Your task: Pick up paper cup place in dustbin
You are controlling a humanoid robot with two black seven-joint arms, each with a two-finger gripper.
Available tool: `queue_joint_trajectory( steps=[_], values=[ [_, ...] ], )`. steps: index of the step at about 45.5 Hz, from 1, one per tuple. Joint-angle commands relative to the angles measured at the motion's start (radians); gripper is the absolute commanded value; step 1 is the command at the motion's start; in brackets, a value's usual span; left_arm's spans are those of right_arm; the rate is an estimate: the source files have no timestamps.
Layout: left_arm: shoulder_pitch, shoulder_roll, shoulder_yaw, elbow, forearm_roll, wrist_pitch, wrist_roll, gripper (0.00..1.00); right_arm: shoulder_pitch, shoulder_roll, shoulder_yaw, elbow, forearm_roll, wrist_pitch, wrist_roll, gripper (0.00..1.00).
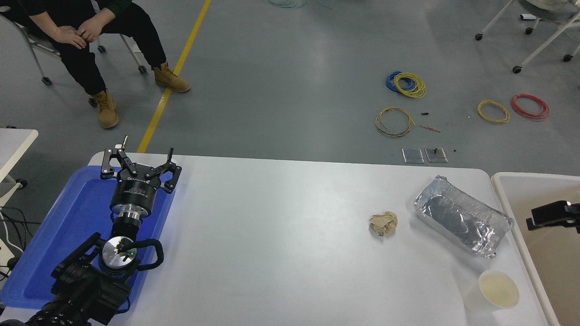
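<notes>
The paper cup (494, 291) is small and white with a cream inside. It stands near the table's front right corner, close to the dustbin's rim. The dustbin (500, 183) is a large bin with a white rim and tan inside, right of the table. A black part of my right gripper (552, 214) comes in from the right edge over the dustbin, up and right of the cup and apart from it. My left gripper (146, 151) is parked over the blue tray at the left, open and empty.
A crumpled brown paper ball (383, 223) lies right of the table's middle. A silver foil tray (463, 222) lies between it and the dustbin, behind the cup. A flat blue tray (54, 240) lies at the left. A seated person (86, 31) is at the far left.
</notes>
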Motion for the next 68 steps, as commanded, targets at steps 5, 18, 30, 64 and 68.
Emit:
queue_joint_trajectory(
  steps=[5, 18, 30, 64, 68],
  values=[
    [0.000, -0.001, 0.000, 0.000, 0.000, 0.000, 0.000, 1.00, 0.009, -0.093, -0.005, 0.043, -0.065, 0.005, 0.000, 1.00],
    [0.002, 0.001, 0.000, 0.000, 0.000, 0.000, 0.000, 1.00, -0.031, -0.096, 0.015, 0.056, -0.065, -0.007, 0.000, 1.00],
    [0.000, 0.001, 0.000, 0.000, 0.001, 0.000, 0.000, 1.00, -0.213, -0.095, 0.142, 0.046, -0.060, -0.059, -0.001, 1.00],
    [0.002, 0.001, 0.000, 0.000, 0.001, 0.000, 0.000, 1.00, -0.626, -0.030, 0.361, -0.102, 0.053, -0.265, -0.007, 1.00],
    [0.002, -0.001, 0.000, 0.000, 0.000, 0.000, 0.000, 1.00, -0.641, -0.015, 0.361, -0.108, 0.067, -0.280, -0.006, 1.00]
  ],
)
